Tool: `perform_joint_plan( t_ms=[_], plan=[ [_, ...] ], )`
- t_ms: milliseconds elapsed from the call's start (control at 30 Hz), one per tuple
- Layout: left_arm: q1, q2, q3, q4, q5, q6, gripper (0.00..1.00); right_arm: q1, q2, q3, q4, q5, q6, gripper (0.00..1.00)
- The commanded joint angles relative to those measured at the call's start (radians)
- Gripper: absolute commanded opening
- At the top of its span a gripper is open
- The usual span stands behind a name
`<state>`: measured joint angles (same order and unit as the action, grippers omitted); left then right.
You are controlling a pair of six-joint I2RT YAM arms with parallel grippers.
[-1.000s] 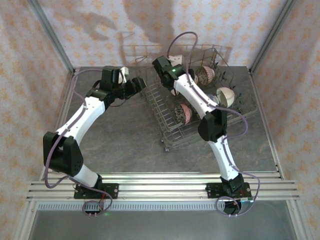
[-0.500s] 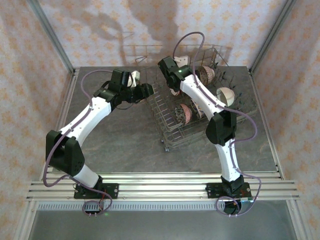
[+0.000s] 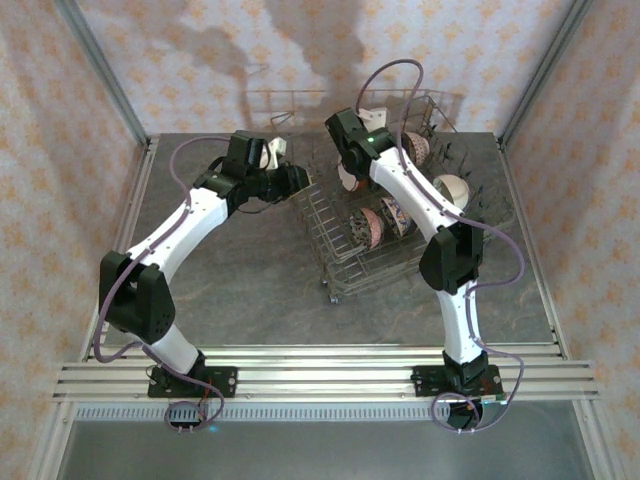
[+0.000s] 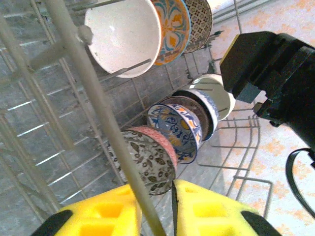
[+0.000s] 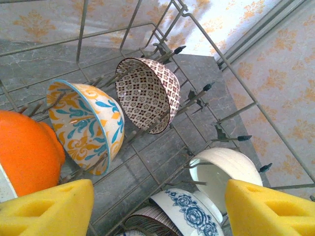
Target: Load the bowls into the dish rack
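We are treating the bowls as brittle, slick ceramic: grasp rims. They are standing on edge inside the dish rack, whose wire the left gripper is pinching; the right gripper is gaping empty.

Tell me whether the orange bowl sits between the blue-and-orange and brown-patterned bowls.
No, the blue-and-orange bowl stands between the orange bowl and the brown-patterned bowl.

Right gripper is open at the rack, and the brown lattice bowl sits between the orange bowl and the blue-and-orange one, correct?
No. The right wrist view shows the blue-and-orange bowl between the orange bowl and the brown lattice bowl. The right gripper is open at the dish rack.
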<state>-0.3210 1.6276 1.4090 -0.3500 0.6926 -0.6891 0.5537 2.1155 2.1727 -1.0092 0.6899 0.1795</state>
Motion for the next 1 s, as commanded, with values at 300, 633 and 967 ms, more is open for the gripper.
perform_joint_plan(
  t_ms=[300,633,967],
  plan=[
    [0.017,0.011,0.143,-0.162,-0.05,0.134,0.0,-0.021,-0.052,0.041,-0.061,0.006,0.027,0.69],
    [0.182,0.057,0.365,-0.503,-0.116,0.368,0.0,-0.044,-0.08,0.059,-0.098,0.005,0.02,0.69],
    [0.261,0.233,0.635,-0.699,-0.135,0.524,0.0,-0.072,-0.132,0.023,-0.104,-0.012,0.054,0.69]
  ],
)
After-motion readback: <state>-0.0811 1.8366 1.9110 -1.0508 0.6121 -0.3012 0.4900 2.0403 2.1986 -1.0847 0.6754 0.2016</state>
